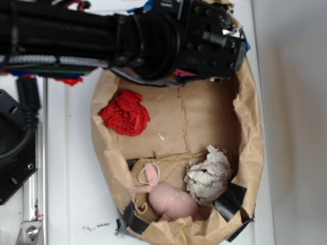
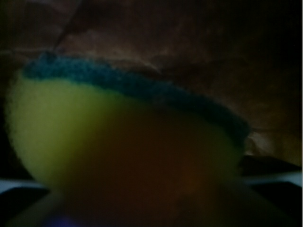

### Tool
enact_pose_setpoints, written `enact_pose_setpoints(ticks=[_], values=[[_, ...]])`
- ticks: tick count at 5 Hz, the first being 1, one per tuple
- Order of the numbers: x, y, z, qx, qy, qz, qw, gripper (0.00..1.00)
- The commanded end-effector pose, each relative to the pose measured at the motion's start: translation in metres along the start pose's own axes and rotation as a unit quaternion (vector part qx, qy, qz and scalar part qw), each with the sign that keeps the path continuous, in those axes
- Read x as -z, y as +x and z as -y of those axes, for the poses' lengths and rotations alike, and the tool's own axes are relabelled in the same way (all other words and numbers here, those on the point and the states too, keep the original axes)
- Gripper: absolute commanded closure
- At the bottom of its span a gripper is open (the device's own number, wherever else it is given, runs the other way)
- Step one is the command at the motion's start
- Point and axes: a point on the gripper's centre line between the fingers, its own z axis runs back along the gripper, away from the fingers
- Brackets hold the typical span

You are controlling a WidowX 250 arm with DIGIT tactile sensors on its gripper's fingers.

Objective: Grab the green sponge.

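The green sponge (image 2: 94, 127) fills the wrist view, very close and blurred. It is yellow foam with a dark green scouring layer along its upper edge, and its outline is bowed. Its lower middle is in dark shadow where my jaws are, and I cannot make out the fingers there. In the exterior view my gripper (image 1: 220, 48) is at the far top rim of the brown paper bin (image 1: 250, 127). The black arm hides both the sponge and the fingers there. The gripper seems shut on the sponge.
In the bin lie a ruffled red cloth ball (image 1: 125, 113), a wrinkly white paper wad (image 1: 208, 174) and a pink soft toy (image 1: 171, 199). Black tape (image 1: 230, 200) patches the bin's near corners. A black mount and a metal rail (image 1: 36, 204) stand at the left.
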Motion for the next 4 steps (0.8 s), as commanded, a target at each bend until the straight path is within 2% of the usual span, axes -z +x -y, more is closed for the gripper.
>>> enact_pose_setpoints(ticks=[1,2,3,4], values=[[-0.064,-0.004,-0.016,0.210,-0.097,-0.031,0.972,1.00],[-0.094,-0.010,-0.025,0.330,-0.122,-0.081,0.933,1.00],[-0.112,-0.014,-0.027,0.427,-0.109,-0.142,0.886,1.00],[-0.124,-0.017,-0.036,0.474,-0.116,-0.146,0.861,1.00]])
